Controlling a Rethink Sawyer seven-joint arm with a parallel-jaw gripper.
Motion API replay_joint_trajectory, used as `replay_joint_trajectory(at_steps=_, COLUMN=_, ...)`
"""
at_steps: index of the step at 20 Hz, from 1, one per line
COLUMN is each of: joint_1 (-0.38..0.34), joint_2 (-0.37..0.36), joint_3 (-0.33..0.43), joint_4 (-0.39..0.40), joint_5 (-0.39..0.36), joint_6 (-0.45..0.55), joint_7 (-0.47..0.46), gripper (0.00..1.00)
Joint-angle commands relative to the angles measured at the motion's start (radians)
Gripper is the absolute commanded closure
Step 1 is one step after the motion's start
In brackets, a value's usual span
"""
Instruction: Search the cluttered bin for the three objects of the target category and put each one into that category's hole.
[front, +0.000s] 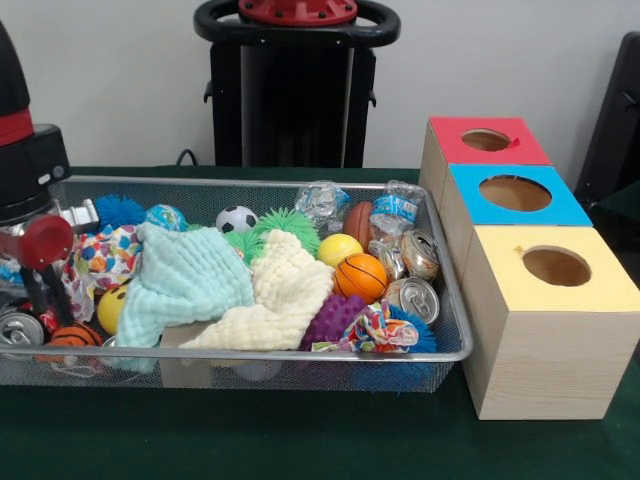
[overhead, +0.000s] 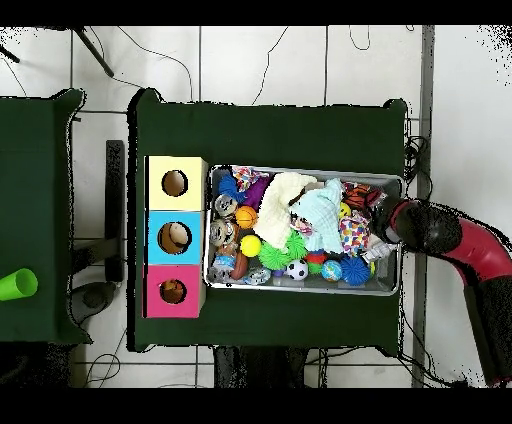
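Reaching down at the left end of the wire bin (front: 300, 352) in the front view, the pincer (front: 42, 300) hangs low among the clutter, its dark fingers close beside a crushed can (front: 18, 328) and a small basketball (front: 75, 336); they look nearly together, but whether they pinch either thing I cannot tell. Two cloths, a mint one (front: 185, 280) and a cream one (front: 280, 295), lie draped over the middle of the heap, so anything under them is hidden, which is likely why the search begins at an exposed end. More cans (front: 412, 296) and a second basketball (front: 360, 276) sit at the bin's right end, nearest the row of boxes with a yellow (front: 556, 267), a blue (front: 515, 192) and a red hole (front: 486, 140), placed just beside the bin on the green surface (front: 250, 440) so a carry stays short. Which category is wanted is not shown. Looking from overhead, the red arm (overhead: 450, 235) enters from the right and its pincer (overhead: 378, 232) sits over the bin's end farthest from the three boxes (overhead: 175, 237), so any pick here would, I judge, need a pass across the whole bin.
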Motion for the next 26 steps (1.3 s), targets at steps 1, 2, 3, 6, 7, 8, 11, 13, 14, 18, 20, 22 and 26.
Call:
replay_joint_trajectory(at_steps=1, joint_1=0.032, joint_2=0.025, joint_3=0.032, joint_4=-0.063, joint_5=-0.029, joint_6=0.104, joint_7=-0.307, gripper=0.00)
replay_joint_trajectory(at_steps=2, joint_1=0.043, joint_2=0.027, joint_3=0.026, joint_4=-0.070, joint_5=-0.032, joint_6=0.100, joint_7=-0.293, gripper=0.00)
replay_joint_trajectory(at_steps=3, joint_1=0.054, joint_2=0.029, joint_3=0.020, joint_4=-0.076, joint_5=-0.037, joint_6=0.092, joint_7=-0.278, gripper=0.00)
replay_joint_trajectory(at_steps=6, joint_1=0.082, joint_2=0.048, joint_3=0.000, joint_4=-0.088, joint_5=-0.051, joint_6=0.057, joint_7=-0.233, gripper=0.00)
replay_joint_trajectory(at_steps=7, joint_1=0.092, joint_2=0.048, joint_3=-0.005, joint_4=-0.091, joint_5=-0.052, joint_6=0.054, joint_7=-0.218, gripper=0.00)
replay_joint_trajectory(at_steps=8, joint_1=0.102, joint_2=0.048, joint_3=-0.011, joint_4=-0.094, joint_5=-0.052, joint_6=0.051, joint_7=-0.204, gripper=0.00)
replay_joint_trajectory(at_steps=11, joint_1=0.139, joint_2=0.029, joint_3=-0.026, joint_4=-0.103, joint_5=-0.036, joint_6=0.082, joint_7=-0.169, gripper=0.00)
replay_joint_trajectory(at_steps=13, joint_1=0.151, joint_2=0.037, joint_3=-0.029, joint_4=-0.110, joint_5=-0.034, joint_6=0.079, joint_7=-0.163, gripper=0.00)
replay_joint_trajectory(at_steps=14, joint_1=0.156, joint_2=0.035, joint_3=-0.032, joint_4=-0.100, joint_5=-0.035, joint_6=0.070, joint_7=-0.155, gripper=0.00)
replay_joint_trajectory(at_steps=18, joint_1=0.197, joint_2=0.044, joint_3=-0.038, joint_4=-0.124, joint_5=-0.022, joint_6=0.086, joint_7=-0.138, gripper=0.00)
replay_joint_trajectory(at_steps=20, joint_1=0.205, joint_2=0.065, joint_3=-0.033, joint_4=-0.145, joint_5=-0.022, joint_6=0.080, joint_7=-0.152, gripper=0.00)
replay_joint_trajectory(at_steps=22, joint_1=0.188, joint_2=0.092, joint_3=-0.018, joint_4=-0.154, joint_5=-0.024, joint_6=0.059, joint_7=-0.186, gripper=0.00)
replay_joint_trajectory(at_steps=26, joint_1=0.142, joint_2=0.119, joint_3=0.006, joint_4=-0.142, joint_5=-0.023, joint_6=0.036, joint_7=-0.240, gripper=0.00)
